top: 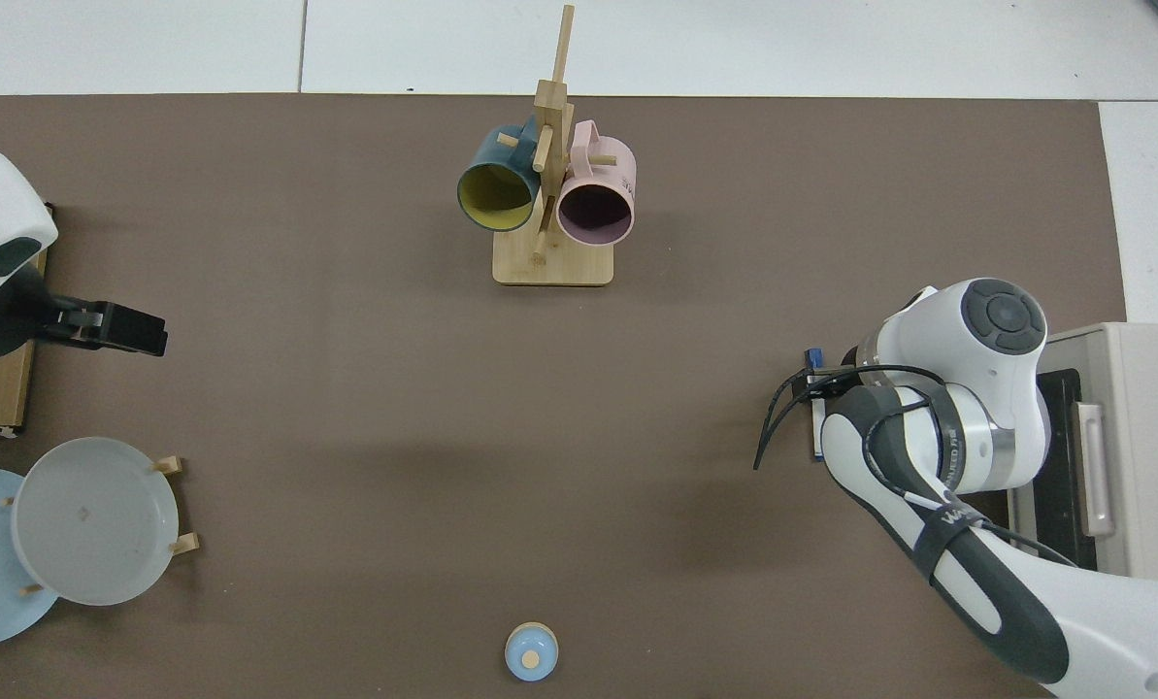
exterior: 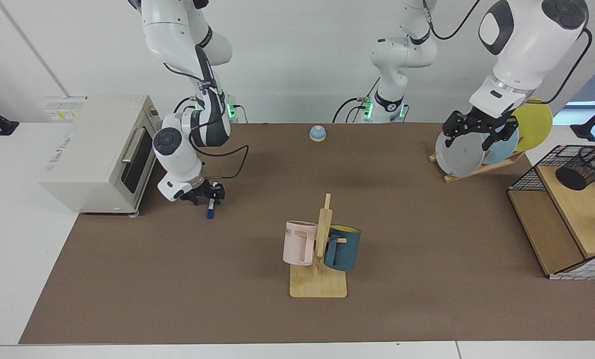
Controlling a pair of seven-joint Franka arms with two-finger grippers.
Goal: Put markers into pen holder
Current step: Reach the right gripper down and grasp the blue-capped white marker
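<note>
Place: robotics lab | Evidence: Franka arms point(exterior: 187, 75) bolted at brown-matted table point(exterior: 227, 299), bare white walls, staged props

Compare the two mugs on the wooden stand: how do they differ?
The pink mug is pale outside with a dark pink inside; the blue mug is dark teal with a yellow inside. In the facing view the pink mug hangs on the stand's left side, the blue mug on its right. Both hang by their handles.
</note>
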